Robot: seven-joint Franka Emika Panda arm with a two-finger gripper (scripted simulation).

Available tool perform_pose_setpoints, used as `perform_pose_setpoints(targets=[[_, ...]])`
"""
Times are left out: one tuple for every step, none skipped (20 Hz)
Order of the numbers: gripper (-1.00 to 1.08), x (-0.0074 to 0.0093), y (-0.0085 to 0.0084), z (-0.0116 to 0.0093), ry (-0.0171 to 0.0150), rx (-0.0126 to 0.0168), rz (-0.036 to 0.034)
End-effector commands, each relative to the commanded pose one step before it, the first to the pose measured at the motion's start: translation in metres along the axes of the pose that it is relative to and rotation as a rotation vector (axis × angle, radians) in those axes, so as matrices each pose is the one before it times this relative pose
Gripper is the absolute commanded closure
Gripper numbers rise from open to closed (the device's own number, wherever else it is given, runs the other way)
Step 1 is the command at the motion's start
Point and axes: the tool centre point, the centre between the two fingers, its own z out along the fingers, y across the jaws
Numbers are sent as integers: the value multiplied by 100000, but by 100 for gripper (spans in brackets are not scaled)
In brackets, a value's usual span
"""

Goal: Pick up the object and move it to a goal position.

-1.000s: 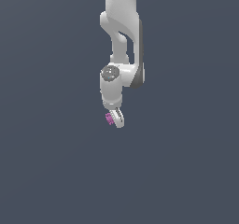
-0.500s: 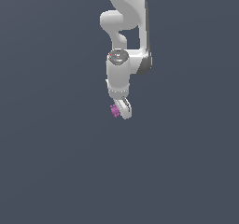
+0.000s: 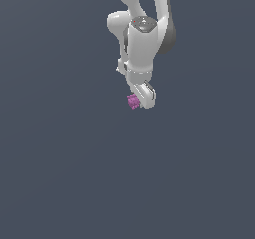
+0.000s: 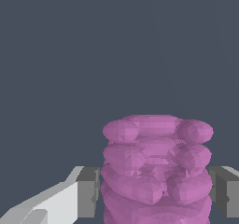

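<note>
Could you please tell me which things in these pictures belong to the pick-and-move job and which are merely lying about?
Part of the job:
- magenta-pink ridged block, clamped between the fingers
- gripper, shut on the block
- white arm carrying it

Lying about:
- nothing else shows; only a plain dark grey background, and no goal marker is visible

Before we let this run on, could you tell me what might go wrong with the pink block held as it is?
The tool holds the pink block only by its sides, and the ridged, rounded surface could slip. In the exterior view the block sticks out past the tool's tip, so a sudden swing might shake it loose.
</note>
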Motion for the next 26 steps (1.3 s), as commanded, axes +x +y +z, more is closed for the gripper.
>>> perform_pose_setpoints(targets=[[108,-1354,108,-2350,147,-78,65],[108,-515,7,-878,66,-19,7],[108,-489,7,-851,0,0,0],[108,-484,1,-820,46,-16,-2],[108,-453,4,-785,0,0,0],[108,-432,3,-748,0,0,0],[108,-414,-1,-713,0,0,0],[108,-397,-9,-679,0,0,0],[108,-386,-23,-634,-32,-7,-36],[108,-354,-22,-597,0,0,0],[108,-325,-27,-544,-62,2,-31],[108,-299,-23,-501,0,0,0],[108,-266,-23,-446,-63,4,-29],[108,-241,-19,-401,0,0,0],[108,-206,-20,-345,-63,4,-29],[108,-181,-17,-299,0,0,0],[108,-147,-18,-245,-45,3,-20],[108,-121,-18,-197,0,0,0],[108,-83,-19,-142,-64,5,-25],[108,-60,-20,-94,0,0,0],[108,-29,-21,-43,0,0,0],[108,12,-21,9,-47,8,-9],[108,32,-23,60,0,0,0],[108,58,-22,101,0,0,0],[108,42,-12,72,0,0,0],[108,15,-4,25,0,0,0]])
